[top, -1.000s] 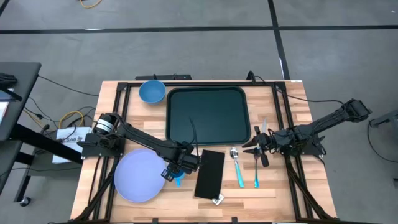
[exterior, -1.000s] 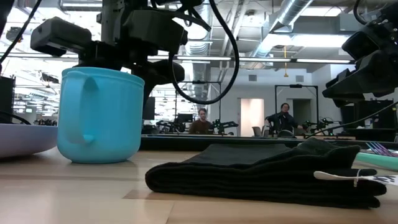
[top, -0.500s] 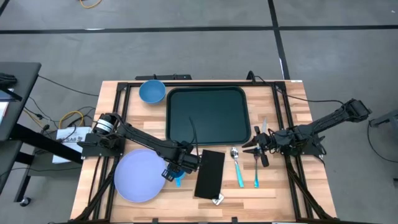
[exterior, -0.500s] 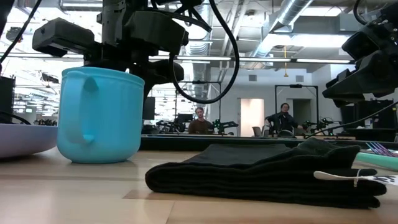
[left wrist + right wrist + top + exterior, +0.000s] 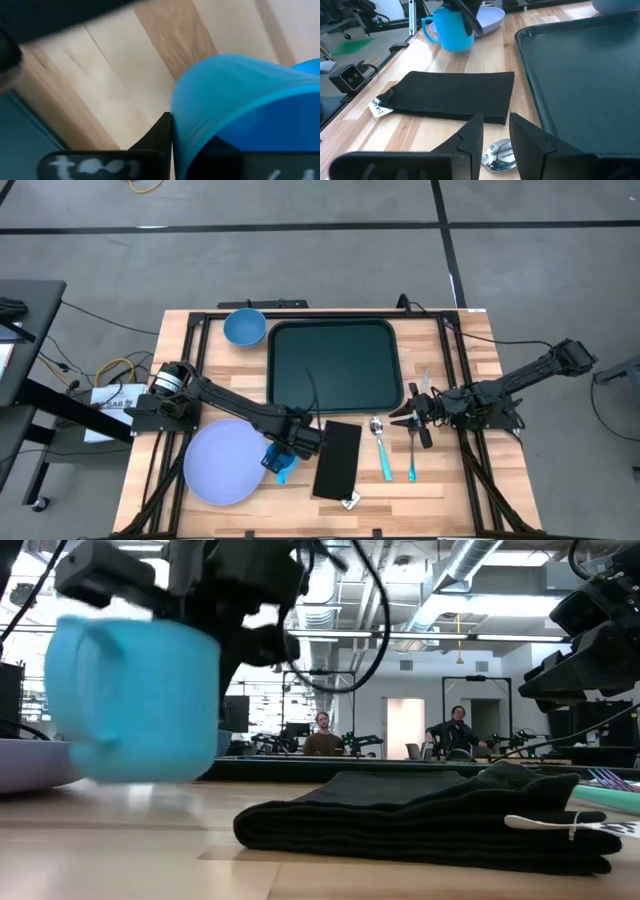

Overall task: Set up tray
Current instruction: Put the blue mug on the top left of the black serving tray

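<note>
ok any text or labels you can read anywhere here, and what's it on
No text here reads clearly.
White tag on the black cloth: dark marks, too small to read.
White label on the box beside the table's left edge: too small to read.
Left gripper's wrist view: pale marks on a dark part, blurred.
Cup, tray, plate: no print seen.

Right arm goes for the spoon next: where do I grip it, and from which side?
Take the spoon by its teal handle, mid-length, from straight above, fingers closing across the narrow width. It lies flat on the table, and the fork lies parallel close by, so a side approach looks cramped.
</note>
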